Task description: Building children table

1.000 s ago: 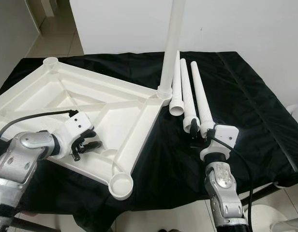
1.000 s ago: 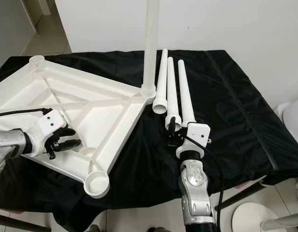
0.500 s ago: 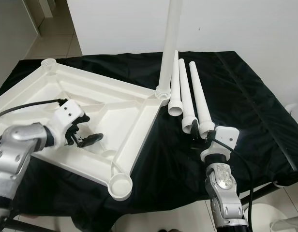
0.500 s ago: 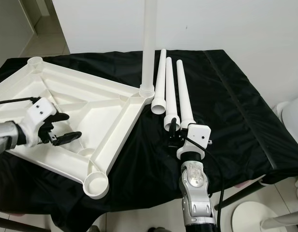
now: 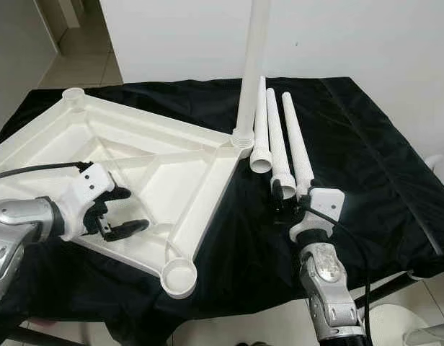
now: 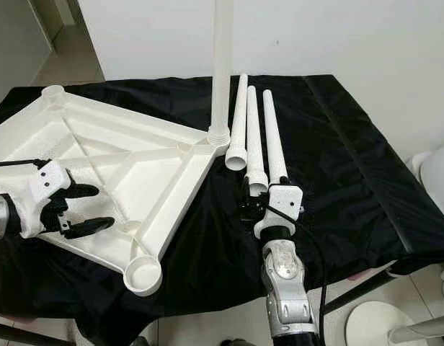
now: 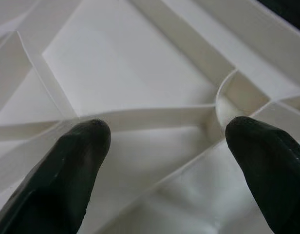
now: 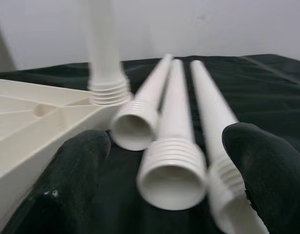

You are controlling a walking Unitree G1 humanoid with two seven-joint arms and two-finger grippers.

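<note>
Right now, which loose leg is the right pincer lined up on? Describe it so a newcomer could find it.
On the black-draped table, right of the upturned white tabletop with one leg screwed upright in its corner, three loose white legs lie side by side. The right pincer straddles the middle leg, whose threaded open end lies between the shorter-reaching left one and the right one.

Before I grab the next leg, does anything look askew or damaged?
Nothing stands out. The tabletop lies underside up with one leg standing in its corner socket; three loose legs lie side by side on the black cloth.
</note>
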